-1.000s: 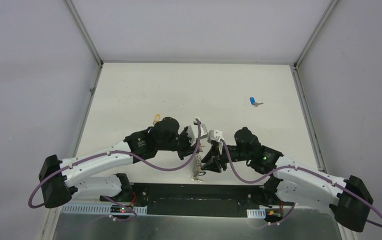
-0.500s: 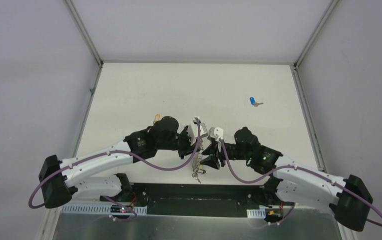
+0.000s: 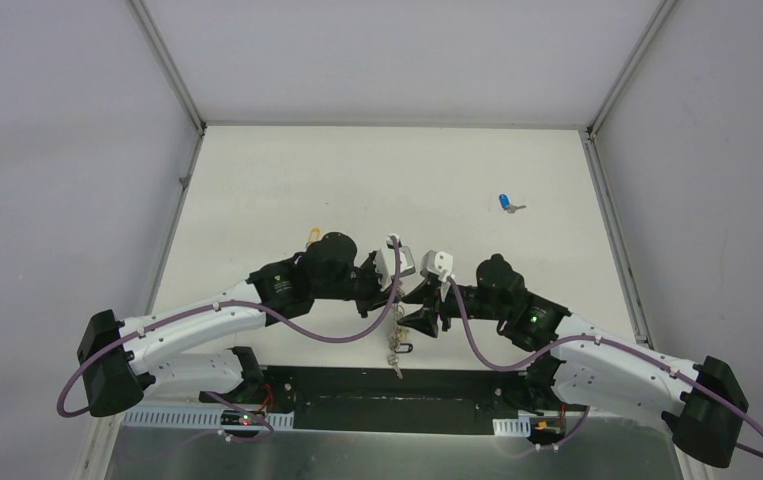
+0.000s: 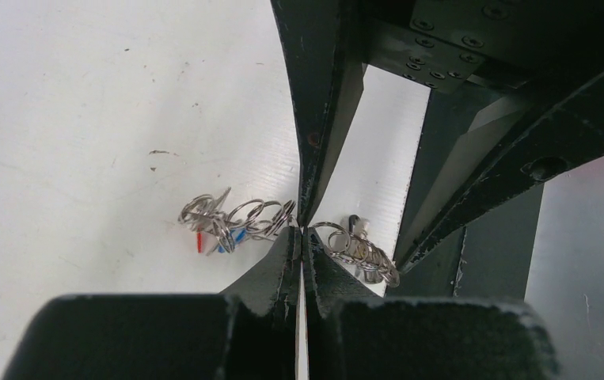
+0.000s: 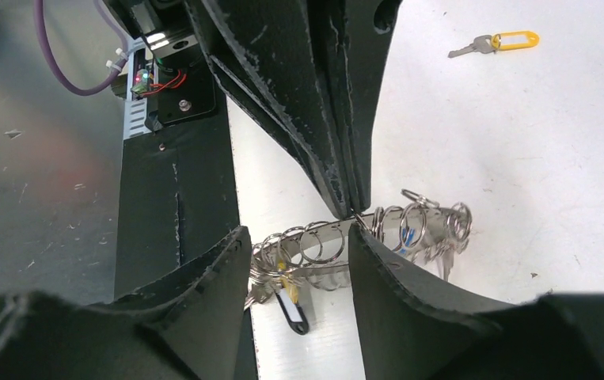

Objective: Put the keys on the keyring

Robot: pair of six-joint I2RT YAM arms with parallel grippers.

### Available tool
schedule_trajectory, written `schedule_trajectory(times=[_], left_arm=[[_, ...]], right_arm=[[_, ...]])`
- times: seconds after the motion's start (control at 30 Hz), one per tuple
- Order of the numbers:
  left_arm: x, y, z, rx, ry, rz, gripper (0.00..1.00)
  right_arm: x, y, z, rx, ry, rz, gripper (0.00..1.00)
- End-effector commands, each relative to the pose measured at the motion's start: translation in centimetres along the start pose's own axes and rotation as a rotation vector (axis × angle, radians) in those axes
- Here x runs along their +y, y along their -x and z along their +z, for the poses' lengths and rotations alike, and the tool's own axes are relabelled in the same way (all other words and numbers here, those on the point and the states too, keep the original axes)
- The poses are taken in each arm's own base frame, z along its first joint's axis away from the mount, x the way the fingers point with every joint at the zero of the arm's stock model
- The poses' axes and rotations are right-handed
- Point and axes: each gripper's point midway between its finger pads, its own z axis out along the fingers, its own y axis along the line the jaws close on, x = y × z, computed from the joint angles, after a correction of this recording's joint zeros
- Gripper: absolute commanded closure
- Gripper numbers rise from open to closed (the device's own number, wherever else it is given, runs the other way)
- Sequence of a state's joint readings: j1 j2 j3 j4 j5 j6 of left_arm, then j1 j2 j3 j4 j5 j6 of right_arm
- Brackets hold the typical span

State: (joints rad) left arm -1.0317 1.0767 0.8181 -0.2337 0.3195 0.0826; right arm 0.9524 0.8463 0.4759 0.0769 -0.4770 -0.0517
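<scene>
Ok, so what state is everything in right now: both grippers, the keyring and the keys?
left gripper: shut on keyring
right gripper: open, fingers either side of keyring
keyring: pinched by left gripper, carrying threaded keys
blue key: loose on table, off the ring
yellow key: loose on table, off the ring

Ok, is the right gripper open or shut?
Open: on the right gripper the fingers stand apart, with the keyring crossing the gap between them. The shut left gripper pinches it.
</scene>
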Motion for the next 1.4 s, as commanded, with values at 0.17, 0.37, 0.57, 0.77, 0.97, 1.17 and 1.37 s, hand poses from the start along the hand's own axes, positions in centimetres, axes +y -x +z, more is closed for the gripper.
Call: schedule_trajectory(times=[0.17,0.37,0.57,0.77,0.97,1.17,1.37], left_arm=[[-1.3,2.5,-0.5,-0.102,-0.069,0.059,1.0],[-1.4,2.5,-0.5,-0.105,-0.074,0.069,1.0],[-1.5,2.6,-0.4,-0.105,-0.084,0.07,1.0],[-1.6,2.8,-0.4,-0.114,-0.089,0.076,1.0],[-1.7,2.9,-0.4,-0.122,-0.096,0.079,1.0],[-1.6,3.2,-0.8,-0.139,-0.084,0.09,1.0],[-1.4,3.7,-1.6,-0.171,-0.052,0.092,1.0]], right_arm=[[-2.0,1.5,-0.2,-0.062,-0.122,-0.002,0.49],[-2.4,1.6,-0.2,-0.057,-0.14,-0.003,0.52],[-2.3,1.7,-0.2,-0.053,-0.13,-0.021,0.55],[-0.4,1.8,0.2,-0.067,-0.008,-0.08,0.72],[0.3,1.6,0.3,-0.069,0.041,-0.1,0.97],[0.3,0.9,0.1,-0.046,0.037,-0.099,1.0],[0.4,1.1,-0.3,-0.063,0.029,-0.106,1.0]])
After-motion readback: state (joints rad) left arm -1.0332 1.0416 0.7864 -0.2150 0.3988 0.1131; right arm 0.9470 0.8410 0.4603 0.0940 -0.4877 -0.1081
